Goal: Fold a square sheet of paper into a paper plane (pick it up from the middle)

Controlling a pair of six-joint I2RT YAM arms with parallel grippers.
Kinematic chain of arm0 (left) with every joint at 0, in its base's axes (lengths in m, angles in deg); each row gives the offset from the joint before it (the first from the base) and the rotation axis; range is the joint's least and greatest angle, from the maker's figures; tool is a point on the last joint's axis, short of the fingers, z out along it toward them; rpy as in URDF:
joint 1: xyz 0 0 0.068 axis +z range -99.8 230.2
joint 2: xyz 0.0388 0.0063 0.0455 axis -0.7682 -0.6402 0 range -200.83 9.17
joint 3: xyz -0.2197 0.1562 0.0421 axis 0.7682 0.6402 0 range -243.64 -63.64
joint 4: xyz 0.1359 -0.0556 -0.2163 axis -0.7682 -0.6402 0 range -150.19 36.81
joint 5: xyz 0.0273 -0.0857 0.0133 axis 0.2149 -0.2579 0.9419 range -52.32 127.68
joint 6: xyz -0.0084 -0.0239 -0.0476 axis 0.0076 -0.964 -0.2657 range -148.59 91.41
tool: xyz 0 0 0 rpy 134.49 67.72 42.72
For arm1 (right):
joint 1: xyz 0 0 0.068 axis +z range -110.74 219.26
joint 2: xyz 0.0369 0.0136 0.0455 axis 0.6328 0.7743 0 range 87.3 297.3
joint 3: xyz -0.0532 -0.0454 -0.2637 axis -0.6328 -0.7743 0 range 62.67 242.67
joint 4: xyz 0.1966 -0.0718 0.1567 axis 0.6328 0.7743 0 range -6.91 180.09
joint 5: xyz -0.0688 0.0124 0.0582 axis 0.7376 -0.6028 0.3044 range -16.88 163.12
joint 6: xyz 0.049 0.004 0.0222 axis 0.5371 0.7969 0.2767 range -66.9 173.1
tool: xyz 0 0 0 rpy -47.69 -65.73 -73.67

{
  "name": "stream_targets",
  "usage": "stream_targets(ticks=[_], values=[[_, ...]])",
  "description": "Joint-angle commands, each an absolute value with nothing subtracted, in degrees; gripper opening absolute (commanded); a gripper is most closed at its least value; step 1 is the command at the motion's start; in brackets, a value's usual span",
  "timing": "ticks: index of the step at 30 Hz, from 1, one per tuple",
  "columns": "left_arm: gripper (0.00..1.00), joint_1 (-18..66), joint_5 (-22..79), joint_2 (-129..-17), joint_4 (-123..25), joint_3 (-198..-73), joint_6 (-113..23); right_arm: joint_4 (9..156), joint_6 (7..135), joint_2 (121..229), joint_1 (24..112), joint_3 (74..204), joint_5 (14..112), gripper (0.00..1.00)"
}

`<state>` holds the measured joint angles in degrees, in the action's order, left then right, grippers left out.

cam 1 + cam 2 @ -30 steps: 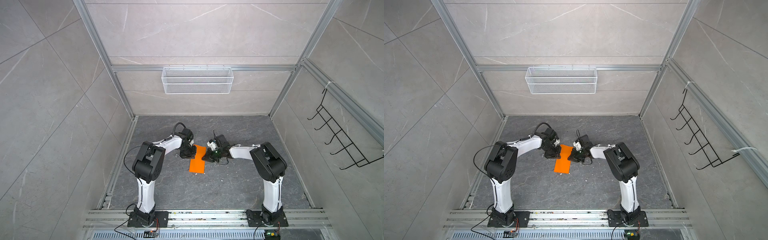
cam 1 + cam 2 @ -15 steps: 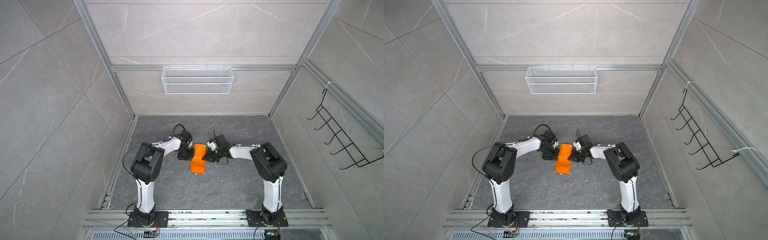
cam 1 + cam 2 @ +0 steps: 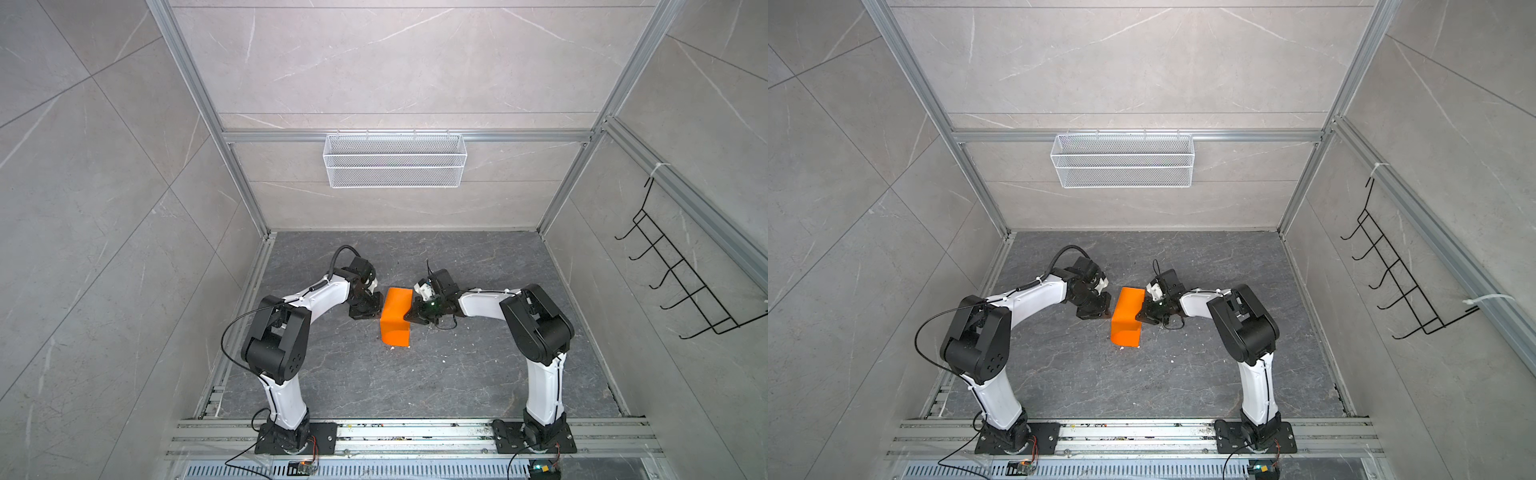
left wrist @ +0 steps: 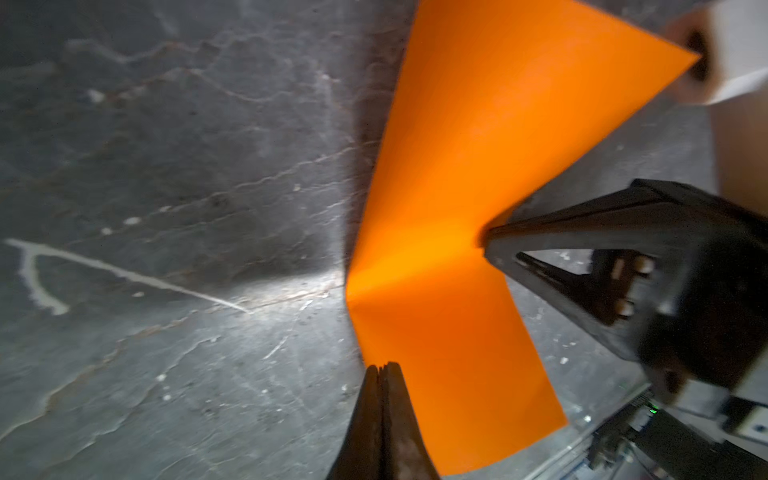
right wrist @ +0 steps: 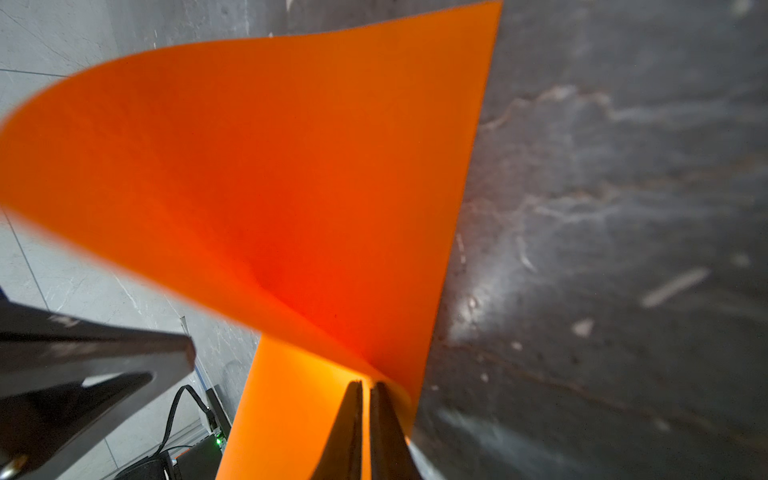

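walls [image 3: 104, 208]: light grey tiles with thin veins, held in a metal frame, on three sides of the cell.
table [image 3: 374, 374]: dark grey stone surface with pale veins and some small white crumbs on it.
left arm [image 3: 324, 295]: white and black, it reaches from the near rail toward the middle of the table.
right arm [image 3: 486, 301]: the same build, it reaches to the middle from the opposite side.
wire basket [image 3: 395, 166]: white mesh, it hangs on the back wall above the table.
hook rack [image 3: 681, 291]: black wire, it is fixed on the side wall at the right of both top views.
square sheet of paper [image 3: 397, 316]: bright orange and plain, at the middle of the table, between the two grippers. It is not flat: it bends across its middle and one half rises and curves over, as the right wrist view [image 5: 291, 166] shows. If its near edge touches the table, I cannot tell.
left gripper [image 4: 383, 368]: the jaws are pressed together with no gap to see, just off one side edge of the sheet.
right gripper [image 5: 365, 384]: the jaws are almost together, only a thin slit between them, and they pinch the opposite edge of the sheet.
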<state>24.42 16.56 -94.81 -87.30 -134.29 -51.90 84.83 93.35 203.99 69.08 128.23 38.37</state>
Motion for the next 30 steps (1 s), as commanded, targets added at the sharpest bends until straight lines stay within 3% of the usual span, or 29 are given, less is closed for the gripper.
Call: stream_targets(ticks=[1, 12, 25, 30], values=[[0.00, 23.9, 11.2, -96.5, -84.5, -133.9, -54.8, 93.2, 92.9, 208.2, 68.9, 126.3, 47.5, 0.12], [0.00, 23.1, 14.8, -100.9, -87.1, -132.6, -54.3, 92.9, 93.1, 208.2, 69.1, 126.1, 47.5, 0.12], [0.00, 23.2, 27.2, -98.5, -93.9, -128.3, -51.2, 93.2, 93.2, 208.5, 69.1, 126.0, 48.0, 0.11], [0.00, 23.2, 27.5, -96.0, -96.3, -130.1, -50.5, 93.3, 93.1, 208.6, 69.0, 126.1, 48.2, 0.11]])
